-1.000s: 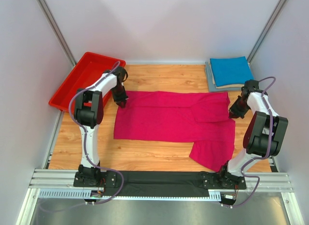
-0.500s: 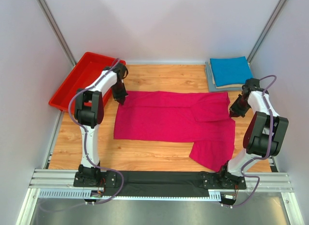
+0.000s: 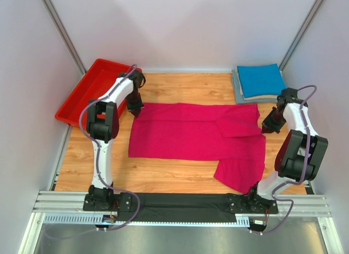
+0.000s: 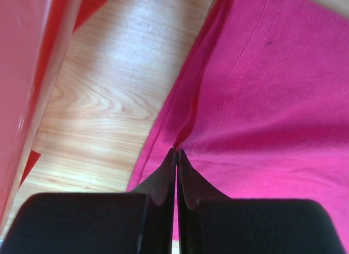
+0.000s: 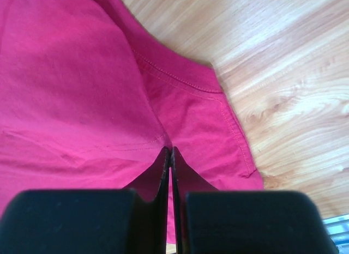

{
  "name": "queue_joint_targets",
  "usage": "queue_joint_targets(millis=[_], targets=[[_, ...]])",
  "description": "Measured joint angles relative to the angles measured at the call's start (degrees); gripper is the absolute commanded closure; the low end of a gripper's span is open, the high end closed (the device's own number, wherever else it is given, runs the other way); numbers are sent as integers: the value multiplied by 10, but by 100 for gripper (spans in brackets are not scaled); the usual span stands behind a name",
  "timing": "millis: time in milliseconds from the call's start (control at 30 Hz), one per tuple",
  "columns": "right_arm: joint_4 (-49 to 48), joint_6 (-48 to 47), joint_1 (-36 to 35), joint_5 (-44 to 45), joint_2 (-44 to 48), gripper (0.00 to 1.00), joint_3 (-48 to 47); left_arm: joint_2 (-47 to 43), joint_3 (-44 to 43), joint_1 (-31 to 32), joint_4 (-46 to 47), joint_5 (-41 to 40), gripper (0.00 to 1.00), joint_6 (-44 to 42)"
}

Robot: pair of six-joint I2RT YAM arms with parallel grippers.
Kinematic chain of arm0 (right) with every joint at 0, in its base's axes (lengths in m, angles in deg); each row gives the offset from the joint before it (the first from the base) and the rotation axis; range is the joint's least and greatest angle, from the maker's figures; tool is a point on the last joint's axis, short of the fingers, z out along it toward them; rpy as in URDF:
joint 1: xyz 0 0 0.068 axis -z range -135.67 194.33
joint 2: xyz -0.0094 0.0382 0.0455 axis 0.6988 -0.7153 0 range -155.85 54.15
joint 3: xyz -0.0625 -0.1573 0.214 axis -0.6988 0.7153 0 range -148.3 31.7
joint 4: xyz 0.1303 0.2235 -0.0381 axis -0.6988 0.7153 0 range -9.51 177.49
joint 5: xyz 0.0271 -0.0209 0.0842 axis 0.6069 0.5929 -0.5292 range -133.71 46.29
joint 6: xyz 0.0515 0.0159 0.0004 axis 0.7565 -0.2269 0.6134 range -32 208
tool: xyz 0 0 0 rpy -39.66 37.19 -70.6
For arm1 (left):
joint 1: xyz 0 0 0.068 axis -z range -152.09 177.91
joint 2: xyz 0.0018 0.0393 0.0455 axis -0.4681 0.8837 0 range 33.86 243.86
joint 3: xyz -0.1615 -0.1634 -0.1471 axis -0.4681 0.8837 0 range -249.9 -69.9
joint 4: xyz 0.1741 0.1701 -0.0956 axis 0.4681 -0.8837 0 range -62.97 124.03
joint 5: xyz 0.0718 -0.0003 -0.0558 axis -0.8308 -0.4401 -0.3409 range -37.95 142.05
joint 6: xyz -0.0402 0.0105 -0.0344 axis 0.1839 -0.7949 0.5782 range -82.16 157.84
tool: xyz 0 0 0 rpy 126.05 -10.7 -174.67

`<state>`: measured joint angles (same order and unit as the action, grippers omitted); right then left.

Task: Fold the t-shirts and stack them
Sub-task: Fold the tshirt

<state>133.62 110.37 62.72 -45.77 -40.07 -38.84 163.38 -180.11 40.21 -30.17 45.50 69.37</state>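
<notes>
Probably a robotics lab cell: white partition walls (image 3: 180, 30), aluminium rails (image 3: 60, 202), a bench-mounted wooden table (image 3: 180, 88).

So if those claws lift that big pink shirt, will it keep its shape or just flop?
Probably flop: the pink shirt puckers into a ridge where the left gripper pinches it. It likely sags between both pinches, since the right gripper holds the opposite end. It looks thin, so probably light.

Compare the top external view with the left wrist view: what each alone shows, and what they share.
Only top external: the folded blue t-shirt at the far right corner and the right tool. Only left wrist: the pink t-shirt's hem stitching. Both: the left tool, pink t-shirt, red bin, wooden table.
</notes>
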Motion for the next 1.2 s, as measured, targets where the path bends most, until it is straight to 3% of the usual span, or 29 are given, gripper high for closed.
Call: queue_joint_targets(millis=[1200], targets=[[65, 3, 35, -59, 85, 100, 22, 38, -46, -4, -30, -21, 100, -25]])
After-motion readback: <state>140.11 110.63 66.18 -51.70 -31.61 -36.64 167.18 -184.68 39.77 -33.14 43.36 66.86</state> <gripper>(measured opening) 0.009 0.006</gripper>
